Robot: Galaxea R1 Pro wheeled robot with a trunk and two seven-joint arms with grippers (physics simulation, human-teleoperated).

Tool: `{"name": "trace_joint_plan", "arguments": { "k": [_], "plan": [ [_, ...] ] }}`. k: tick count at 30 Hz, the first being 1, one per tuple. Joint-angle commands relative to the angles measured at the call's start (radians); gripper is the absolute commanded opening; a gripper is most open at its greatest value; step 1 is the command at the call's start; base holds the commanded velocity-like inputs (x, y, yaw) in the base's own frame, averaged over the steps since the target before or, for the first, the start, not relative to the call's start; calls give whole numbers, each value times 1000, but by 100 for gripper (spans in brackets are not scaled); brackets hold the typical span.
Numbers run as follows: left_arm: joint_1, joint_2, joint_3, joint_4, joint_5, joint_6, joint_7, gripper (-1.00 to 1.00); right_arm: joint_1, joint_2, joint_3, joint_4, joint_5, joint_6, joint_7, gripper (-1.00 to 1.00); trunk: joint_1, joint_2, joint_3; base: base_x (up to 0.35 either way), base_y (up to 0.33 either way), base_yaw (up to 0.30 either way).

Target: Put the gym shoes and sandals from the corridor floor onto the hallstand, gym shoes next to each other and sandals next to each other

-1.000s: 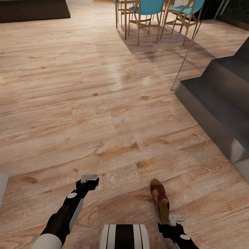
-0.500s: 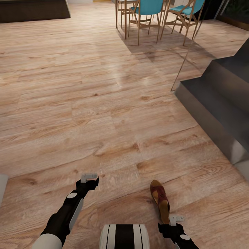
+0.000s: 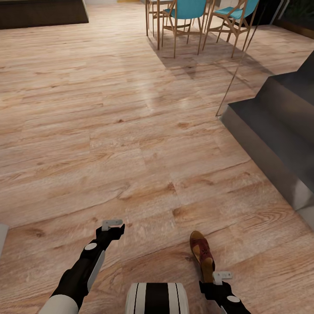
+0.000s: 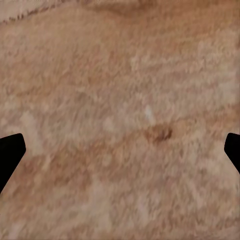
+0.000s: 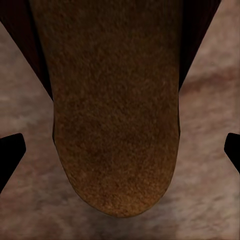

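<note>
one sandal (image 3: 202, 255) lies on the corridor floor (image 3: 131, 144) at about five o'clock in the head view, just ahead of our right claw (image 3: 222, 275). we judge we're picking it up: next we lower and close. both claws gape empty; the left claw (image 3: 112, 223) hovers at seven o'clock, arm forward.

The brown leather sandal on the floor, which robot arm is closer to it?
The right. The right gripper hangs just above the heel end of the brown leather sandal with the tan insole. The left gripper is off to the side, over bare wood-plank floor.
</note>
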Motion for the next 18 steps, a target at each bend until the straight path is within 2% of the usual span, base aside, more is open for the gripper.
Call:
{"name": "trace_joint_plan", "arguments": {
  "k": [1,10,18],
  "plan": [
    [0,-1,1,-2,2,6,0,100,0,0,0,0,0,0,0,100,0,0,-1,2,0,0],
    [0,-1,1,-2,2,6,0,100,0,0,0,1,0,0,0,100,4,-2,-49,0,0,0],
    [0,-1,1,-2,2,6,0,100,0,0,0,0,0,0,0,100,4,-2,-53,0,0,0]
  ]
}}
